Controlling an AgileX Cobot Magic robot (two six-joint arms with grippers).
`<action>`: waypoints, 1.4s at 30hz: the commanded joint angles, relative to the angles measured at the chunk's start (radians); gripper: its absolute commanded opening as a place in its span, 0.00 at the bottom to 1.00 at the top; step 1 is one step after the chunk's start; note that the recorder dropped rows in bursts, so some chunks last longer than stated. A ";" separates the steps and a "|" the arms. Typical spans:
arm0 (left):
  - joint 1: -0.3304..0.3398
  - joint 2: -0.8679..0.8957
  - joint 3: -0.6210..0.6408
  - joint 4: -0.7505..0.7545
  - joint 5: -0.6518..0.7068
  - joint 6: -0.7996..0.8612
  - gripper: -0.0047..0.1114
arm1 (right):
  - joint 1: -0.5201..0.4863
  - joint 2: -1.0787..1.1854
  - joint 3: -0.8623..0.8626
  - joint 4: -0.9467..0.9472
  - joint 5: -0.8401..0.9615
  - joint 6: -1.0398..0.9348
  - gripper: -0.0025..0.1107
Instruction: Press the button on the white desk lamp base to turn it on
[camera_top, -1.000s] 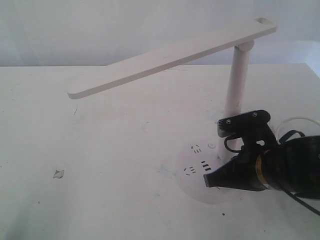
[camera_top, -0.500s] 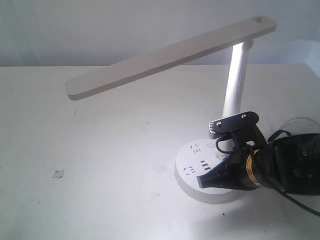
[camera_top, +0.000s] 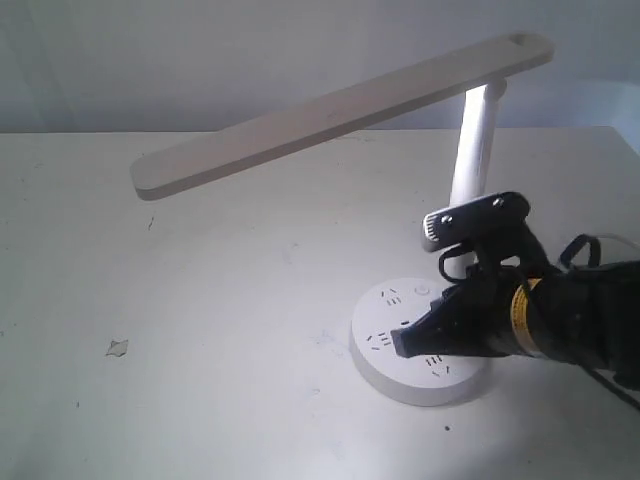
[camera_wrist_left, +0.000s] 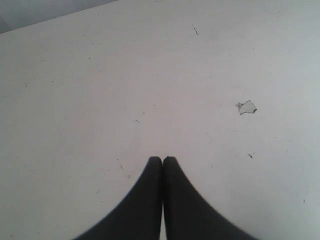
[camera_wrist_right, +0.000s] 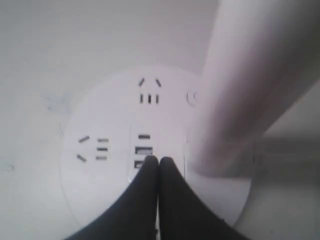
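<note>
The right gripper (camera_top: 403, 343) has lifted a little higher over the white desk lamp base (camera_top: 385, 378) than it was half a second ago.

Outside camera: its jaws are pressed together, and the small round button (camera_top: 422, 290) lies just past its tip, toward the post of the white desk lamp (camera_top: 340, 108); the post top shines, so the light looks on. Left wrist camera: the left gripper (camera_wrist_left: 162, 161), jaws also together, hangs over bare table (camera_wrist_left: 75, 75) near a scrap (camera_wrist_left: 246, 106), with no base in sight. Right wrist camera: the tip sits over the USB slots (camera_wrist_right: 143, 150), button ahead beside the post. The right arm is nearer.
</note>
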 joint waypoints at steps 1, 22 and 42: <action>0.003 -0.005 0.004 -0.010 0.007 -0.002 0.04 | 0.000 -0.167 0.010 -0.017 0.020 0.004 0.02; 0.003 -0.005 0.004 -0.010 0.007 -0.002 0.04 | 0.000 -0.710 0.236 -0.369 0.234 0.421 0.02; 0.003 -0.005 0.004 -0.010 0.007 -0.002 0.04 | 0.000 -0.731 0.256 -0.181 0.096 0.606 0.02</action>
